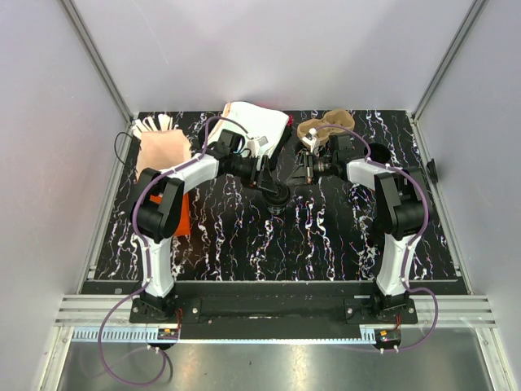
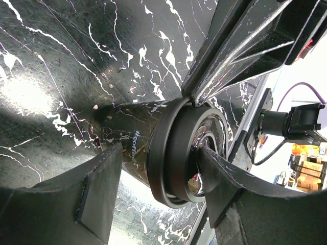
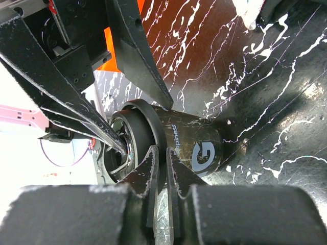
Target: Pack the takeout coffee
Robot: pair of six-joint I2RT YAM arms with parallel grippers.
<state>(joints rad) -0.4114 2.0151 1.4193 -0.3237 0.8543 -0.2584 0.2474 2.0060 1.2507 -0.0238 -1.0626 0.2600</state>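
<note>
The takeout coffee [image 1: 277,199] is a small black cup [image 3: 199,138] with a black lid, standing on the marbled table [image 1: 244,236] between both arms. My right gripper [image 3: 166,153] reaches in from the side, its nearly closed fingertips pinching the lid's rim. My left gripper [image 2: 161,153] stands open astride the lid. One of its fingertips [image 2: 209,158] rests on the lid's top. The other finger [image 2: 97,189] sits beside the cup wall [image 2: 135,138], with light showing between them. The right arm's fingers [image 2: 230,56] show against the rim in the left wrist view.
The brown two-hollow cardboard tray [image 1: 326,126] lies at the back right. A white bag [image 1: 256,122] lies at the back centre. A pink cup of wooden stirrers [image 1: 163,151] is at the back left, and an orange item [image 1: 181,216] sits under the left arm.
</note>
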